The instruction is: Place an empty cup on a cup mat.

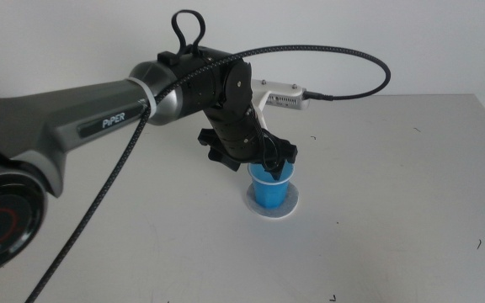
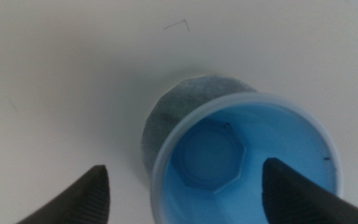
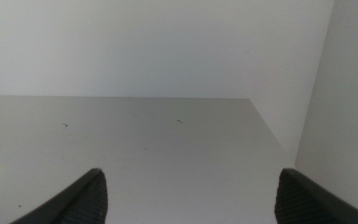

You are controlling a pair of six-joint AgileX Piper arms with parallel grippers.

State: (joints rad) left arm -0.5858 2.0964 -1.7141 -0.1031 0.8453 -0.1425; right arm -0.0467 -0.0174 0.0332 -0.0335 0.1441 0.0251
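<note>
The blue cup (image 1: 272,188) stands upright on the round grey cup mat (image 1: 273,209) in the middle of the table. It is empty inside in the left wrist view (image 2: 229,155), with the mat (image 2: 179,102) showing beyond it. My left gripper (image 1: 269,162) hangs right over the cup's rim. Its jaws are wide apart (image 2: 185,190), one outside the cup's wall and one over its inside, not pressing on it. My right gripper (image 3: 191,199) is open and empty, out of the middle view.
The left arm (image 1: 99,122) and its braided cable (image 1: 369,59) span the table's left and back. The white table (image 1: 411,210) ends at a far edge near a wall (image 3: 166,43) and at a right edge (image 3: 272,130).
</note>
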